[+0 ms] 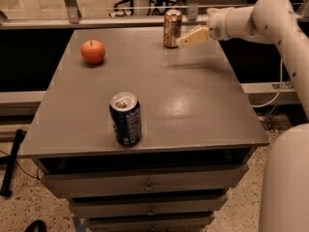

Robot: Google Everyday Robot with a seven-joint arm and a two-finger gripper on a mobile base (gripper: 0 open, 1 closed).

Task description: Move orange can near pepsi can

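Arm (263, 18) outstretched (tool (181, 42) beside orange can (172, 29)).
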